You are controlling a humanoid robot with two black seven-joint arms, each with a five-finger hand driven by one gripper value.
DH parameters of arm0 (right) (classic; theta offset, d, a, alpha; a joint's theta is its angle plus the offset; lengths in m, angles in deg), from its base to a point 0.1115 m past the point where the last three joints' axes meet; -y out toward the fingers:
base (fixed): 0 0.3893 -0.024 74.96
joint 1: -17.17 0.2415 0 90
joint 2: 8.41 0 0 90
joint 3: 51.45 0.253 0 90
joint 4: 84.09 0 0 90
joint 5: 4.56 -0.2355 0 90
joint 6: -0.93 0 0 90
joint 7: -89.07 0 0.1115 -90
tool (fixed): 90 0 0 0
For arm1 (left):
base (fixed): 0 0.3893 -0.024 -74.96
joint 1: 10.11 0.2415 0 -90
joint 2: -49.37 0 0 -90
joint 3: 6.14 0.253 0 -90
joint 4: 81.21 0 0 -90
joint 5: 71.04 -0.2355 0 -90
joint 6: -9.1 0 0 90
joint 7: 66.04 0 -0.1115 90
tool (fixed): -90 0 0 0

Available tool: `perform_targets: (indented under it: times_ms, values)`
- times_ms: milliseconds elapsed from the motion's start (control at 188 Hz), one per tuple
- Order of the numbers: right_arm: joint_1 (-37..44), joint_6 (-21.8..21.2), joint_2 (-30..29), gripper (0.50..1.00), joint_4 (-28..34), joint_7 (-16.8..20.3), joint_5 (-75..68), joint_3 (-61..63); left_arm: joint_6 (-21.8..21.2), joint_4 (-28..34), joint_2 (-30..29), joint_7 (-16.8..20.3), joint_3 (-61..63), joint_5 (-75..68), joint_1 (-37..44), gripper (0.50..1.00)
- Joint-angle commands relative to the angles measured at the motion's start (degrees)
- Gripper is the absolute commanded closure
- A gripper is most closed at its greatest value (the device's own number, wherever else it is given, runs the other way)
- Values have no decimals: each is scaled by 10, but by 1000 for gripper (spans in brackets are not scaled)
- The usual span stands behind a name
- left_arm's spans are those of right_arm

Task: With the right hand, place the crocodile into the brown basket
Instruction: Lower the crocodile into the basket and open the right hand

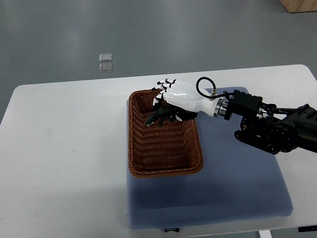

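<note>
The white desk (59,148) lies bare across the left part of the view, and on the grey floor beyond its far edge, toward 11 o'clock, sit two small pale squares (105,63). Moving right, a brown wicker basket (166,170) rests on the far-left part of a blue-grey mat (237,183) that covers the desk's right portion. Over the basket's far end, at about 12 o'clock within it, hangs the right hand (173,96), white with black finger joints, its fingers curled down around a dark crocodile (161,116). The toy hangs beneath the palm above the basket's woven floor, one end pointing toward 8 o'clock; whether it touches the weave cannot be told. Farther right, the black forearm (277,129) runs off the picture's right edge at 3 o'clock.
</note>
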Motion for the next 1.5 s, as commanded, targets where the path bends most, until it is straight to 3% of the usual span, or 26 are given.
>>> perform_targets:
  times_ms: [0,811,1237,1493]
  values:
    - [-5,23,3,570,1,-2,-2,-1,0,0,0,0,0,0,0,500]
    - [0,12,10,568,16,5,-26,-3,0,0,0,0,0,0,0,500]
    - [37,-92,23,568,62,19,-53,0,0,0,0,0,0,0,0,500]
    - [74,-195,45,568,109,34,-85,0,0,0,0,0,0,0,0,500]
